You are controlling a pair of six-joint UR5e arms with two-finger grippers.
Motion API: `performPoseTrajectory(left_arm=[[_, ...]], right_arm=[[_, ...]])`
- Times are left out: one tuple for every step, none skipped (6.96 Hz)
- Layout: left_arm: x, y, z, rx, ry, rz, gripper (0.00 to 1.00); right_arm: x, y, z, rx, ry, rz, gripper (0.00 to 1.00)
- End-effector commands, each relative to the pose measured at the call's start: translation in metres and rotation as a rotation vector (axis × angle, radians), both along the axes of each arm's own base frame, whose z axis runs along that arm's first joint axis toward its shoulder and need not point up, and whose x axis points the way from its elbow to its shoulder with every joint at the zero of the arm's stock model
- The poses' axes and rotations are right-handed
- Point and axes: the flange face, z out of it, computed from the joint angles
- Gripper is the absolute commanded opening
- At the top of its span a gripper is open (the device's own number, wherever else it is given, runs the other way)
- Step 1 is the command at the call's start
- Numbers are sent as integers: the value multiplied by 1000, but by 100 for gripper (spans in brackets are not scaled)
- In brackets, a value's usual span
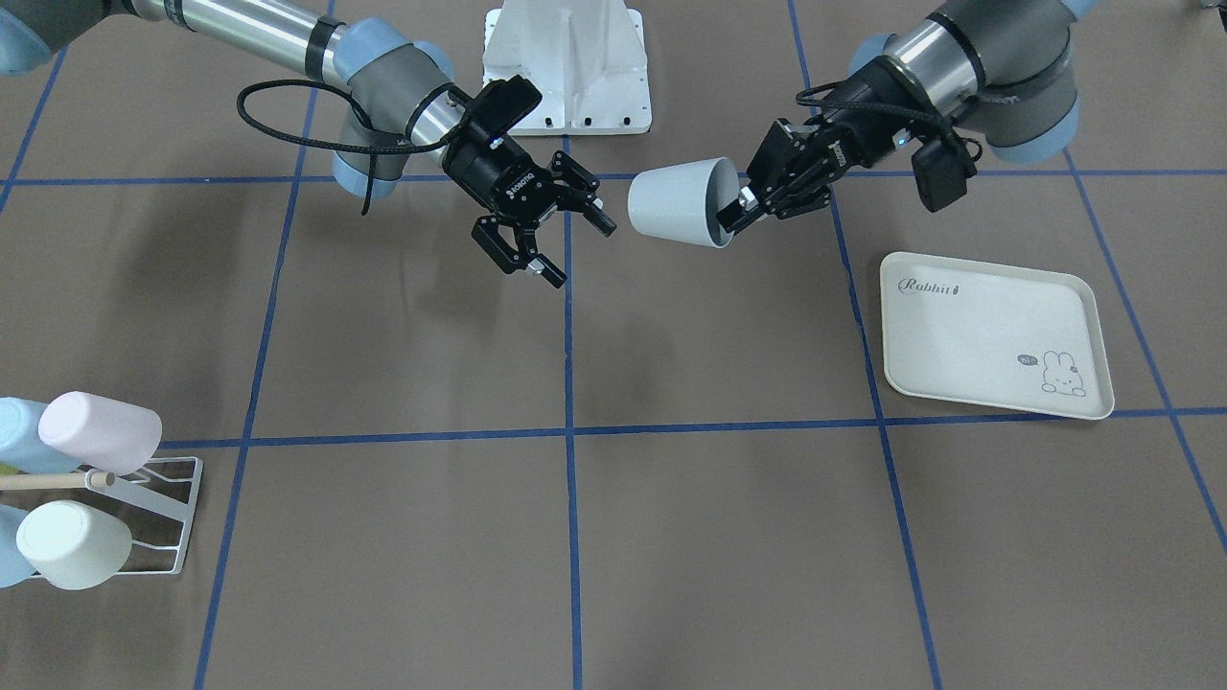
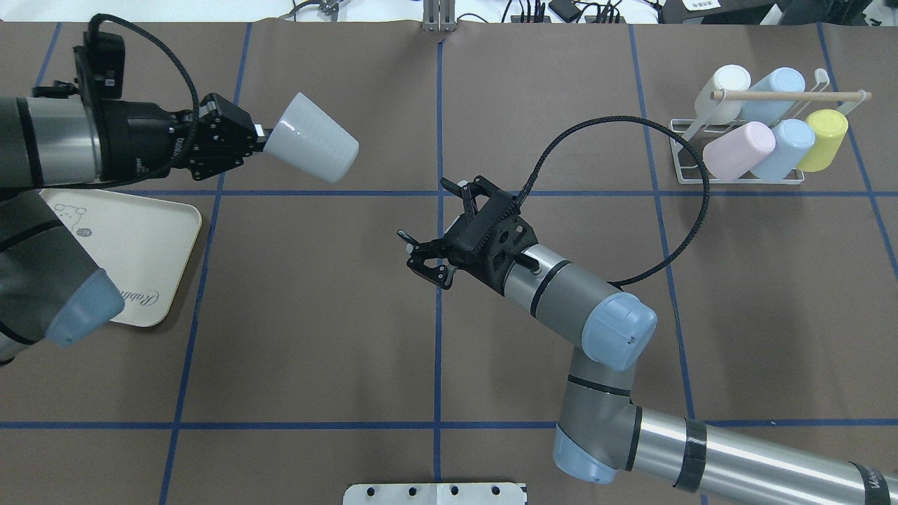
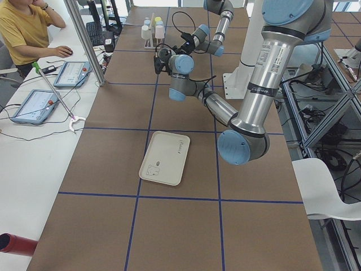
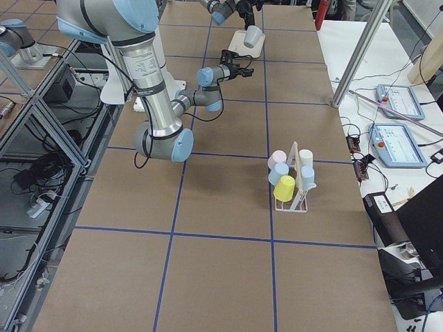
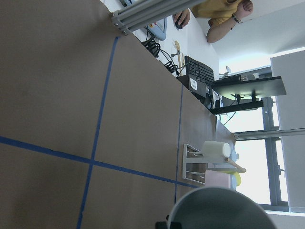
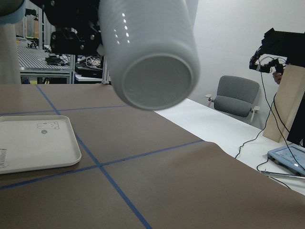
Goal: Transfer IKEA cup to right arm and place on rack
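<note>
Handover step: the left gripper (image 2: 261, 137) pinches the rim of the IKEA cup (image 2: 313, 147), holding it above the table, base toward the right gripper (image 2: 429, 221). That one is spread open, apart, at the cup's 4 o'clock overhead. Next, likely, it must reach and grasp the cup's body; the rack (image 2: 736, 181) stands at the table's 2 o'clock.

Cup (image 5: 220, 208) above the taped tabletop (image 5: 52, 81)
Its pale rim fills the lower edge; beyond stands the white rack (image 5: 189, 161), carrying other cups (image 5: 217, 149).
</note>
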Motion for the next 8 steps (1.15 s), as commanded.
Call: performPoseTrajectory(left_arm=[[24,-2,1,-9,-8,-7,0],[28,-4,6,-11,-19,-8,0],[32,-3,7,-18,-28,-1,0],[32,-3,7,-19,-30,-3,0],[36,0,7,-16,-32,4,0],[39,2,7,-16,-32,11,0],[42,5,9,-17,-35,18,0],[46,8,10,7,-55,23,0]], right_arm=[[1,1,-8,34,15,10,99],[3,1,-11,40,17,14,99],[5,2,-13,54,25,17,99],[5,-1,-12,65,39,22,99],[8,-2,-21,62,70,17,99],[17,1,-39,52,99,14,99],[22,3,-48,47,112,13,99],[22,4,-48,47,114,12,99]])
